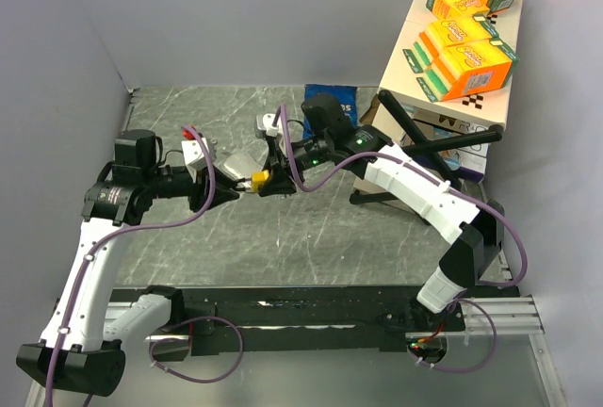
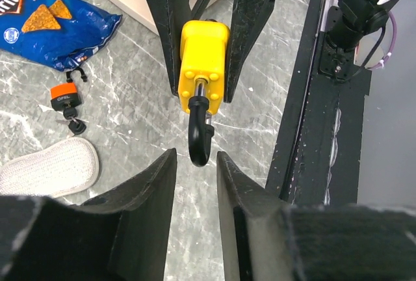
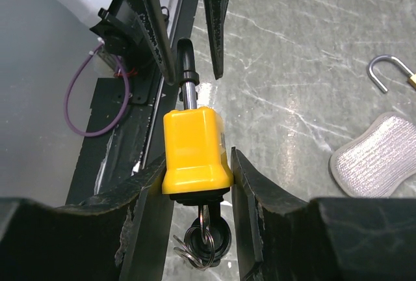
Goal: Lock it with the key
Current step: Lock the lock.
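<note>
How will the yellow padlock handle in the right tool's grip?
Likely rigid and dense: the yellow padlock has a blocky body and metal shackle. Smooth sides could slip in the right tool. Dangling keys probably swing.

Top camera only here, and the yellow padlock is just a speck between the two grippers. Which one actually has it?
Observer: The right gripper is shut on the yellow padlock, with one finger on each side of its body.
Operator: Is the key in it?
Observer: Yes. The right wrist view shows a black-headed key with its ring, at the end of the body opposite the shackle.
Operator: And the left gripper?
Observer: The left gripper is open, with its fingers either side of the tip of the black shackle. The shackle stands pulled out, with bare metal showing where it meets the body.
</note>
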Motion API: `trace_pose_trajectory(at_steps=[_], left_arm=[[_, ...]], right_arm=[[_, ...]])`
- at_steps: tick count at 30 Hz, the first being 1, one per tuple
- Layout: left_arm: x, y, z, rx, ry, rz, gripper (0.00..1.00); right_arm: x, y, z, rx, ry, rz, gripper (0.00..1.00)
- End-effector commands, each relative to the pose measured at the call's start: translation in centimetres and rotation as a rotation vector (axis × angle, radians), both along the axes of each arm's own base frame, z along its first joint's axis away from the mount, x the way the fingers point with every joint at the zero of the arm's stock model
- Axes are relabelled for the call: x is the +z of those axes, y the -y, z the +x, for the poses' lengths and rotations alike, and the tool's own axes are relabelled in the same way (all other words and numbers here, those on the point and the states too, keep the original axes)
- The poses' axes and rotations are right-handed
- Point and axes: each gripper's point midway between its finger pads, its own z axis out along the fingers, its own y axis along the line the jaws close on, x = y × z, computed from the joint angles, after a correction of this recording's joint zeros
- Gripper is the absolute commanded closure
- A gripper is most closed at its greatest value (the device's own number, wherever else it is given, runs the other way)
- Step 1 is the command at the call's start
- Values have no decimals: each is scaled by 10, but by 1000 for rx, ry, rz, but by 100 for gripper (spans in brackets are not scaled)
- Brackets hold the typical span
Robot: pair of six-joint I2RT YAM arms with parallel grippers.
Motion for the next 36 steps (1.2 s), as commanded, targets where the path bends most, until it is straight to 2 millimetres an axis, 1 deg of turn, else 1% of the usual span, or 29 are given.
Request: trace_pose_trajectory(at_steps=[1, 3, 9, 13, 17, 20, 21, 23, 24, 26, 28, 29, 30, 32, 36], left_arm=[[17, 3, -2, -35, 67, -19, 65], [19, 4, -1, -34, 71, -23, 66], [22, 7, -1, -39, 73, -40, 73], [26, 9, -2, -44, 79, -58, 73], [24, 11, -2, -50, 72, -58, 71], [22, 12, 0, -50, 80, -52, 77], [23, 12, 1, -46, 75, -57, 83], [25, 15, 1, -55, 79, -66, 89], [25, 16, 1, -55, 65, -72, 95], [26, 20, -1, -70, 70, -81, 99], [26, 25, -3, -80, 53, -97, 99], [30, 28, -2, -83, 75, -110, 99], [31, 31, -3, -82, 54, -125, 99], [30, 37, -4, -98, 49, -140, 99], [20, 40, -5, -106, 11, -139, 99]], right_arm=[[36, -5, -3, 29, 43, 78, 100], [35, -5, -3, 28, 37, 74, 100], [35, -7, -3, 26, 40, 72, 100], [33, -8, -3, 23, 45, 65, 100], [31, -7, -1, 19, 48, 56, 100], [31, -8, -1, 20, 50, 58, 100], [31, -8, -1, 18, 51, 57, 100], [33, -8, -1, 20, 51, 62, 100], [32, -8, 0, 20, 51, 62, 100], [35, -9, -3, 31, 50, 71, 100], [33, -11, -5, 40, 45, 71, 100], [35, -12, -7, 47, 46, 78, 100], [35, -13, -9, 53, 44, 81, 100], [37, -15, -10, 60, 44, 91, 100], [41, -18, -15, 83, 51, 104, 100]])
